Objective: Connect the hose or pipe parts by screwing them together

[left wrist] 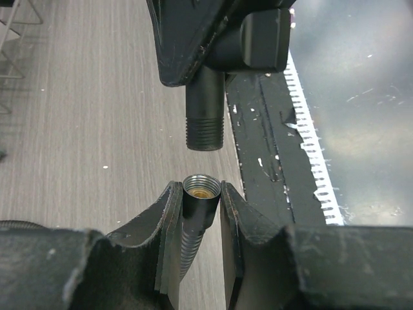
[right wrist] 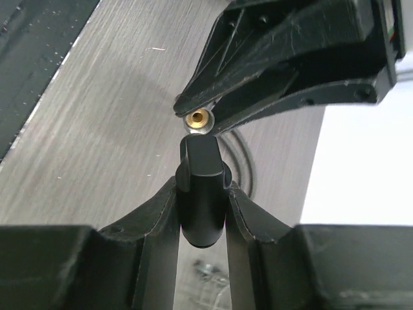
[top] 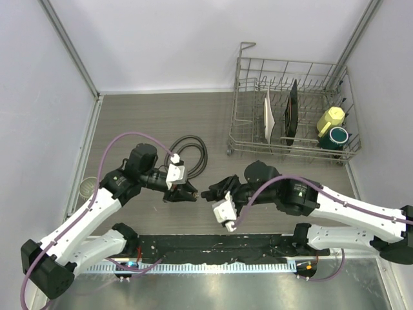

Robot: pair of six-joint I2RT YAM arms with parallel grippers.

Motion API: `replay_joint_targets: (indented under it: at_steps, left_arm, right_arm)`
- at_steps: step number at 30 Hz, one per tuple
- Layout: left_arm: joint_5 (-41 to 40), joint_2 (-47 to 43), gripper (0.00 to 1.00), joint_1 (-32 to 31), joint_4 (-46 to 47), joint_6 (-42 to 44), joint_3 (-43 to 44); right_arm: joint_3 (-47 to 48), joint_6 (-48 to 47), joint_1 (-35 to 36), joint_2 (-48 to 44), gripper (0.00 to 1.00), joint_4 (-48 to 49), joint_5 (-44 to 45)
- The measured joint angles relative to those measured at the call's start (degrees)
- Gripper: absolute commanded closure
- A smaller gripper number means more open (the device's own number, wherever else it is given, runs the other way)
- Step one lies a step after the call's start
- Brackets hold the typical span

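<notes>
Left hand [top: 185, 192] is clamped on my hose [left wrist: 197, 203] end, right hand [top: 208, 193] on the fitting [left wrist: 204, 123]. Threads face socket, nearly in line, small gap, over open table [top: 142, 123].

Lab cell: white partitions [top: 193, 39], dish rack [top: 244, 116]

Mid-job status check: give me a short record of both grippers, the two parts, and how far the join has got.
left gripper: shut on the hose connector, open end facing the fitting
right gripper: shut on the fitting, threaded end facing the connector
gap: parts apart, roughly in line
threads: not yet engaged
hose: rest coiled on the table
</notes>
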Motion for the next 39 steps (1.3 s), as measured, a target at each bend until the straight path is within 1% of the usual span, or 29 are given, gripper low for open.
replay_joint_targets:
  at_steps: [5,11,14,19,26,32,39]
  left_arm:
    - [2.12,1.42,1.00,-0.02,-3.30,0.26,0.94]
    - [3.96,6.14,1.00,-0.57,-8.22,1.25,3.78]
    - [5.90,8.39,1.00,-0.70,-10.10,1.40,4.63]
    - [9.86,11.58,1.00,-0.85,-12.44,1.57,4.79]
    - [10.58,14.16,1.00,-2.91,-13.22,1.73,4.81]
    - [9.79,14.45,1.00,-3.58,-13.66,1.95,4.81]
    - [9.05,14.45,1.00,-3.58,-13.66,2.12,4.81]
  right_arm:
    - [-2.34,-9.53,4.39,-0.17,0.99,3.67,3.96]
    - [-3.48,-19.93,6.40,-0.37,0.99,3.72,6.49]
    - [-6.82,-26.18,8.37,-2.54,0.99,5.29,8.61]
    - [-9.29,-32.44,9.70,-4.92,0.99,4.63,8.83]
    - [-10.16,-36.37,9.81,-6.56,0.99,4.55,8.52]
    - [-10.14,-37.29,10.03,-5.01,0.99,4.31,7.21]
    - [-10.14,-37.31,12.00,-3.37,0.99,4.37,5.70]
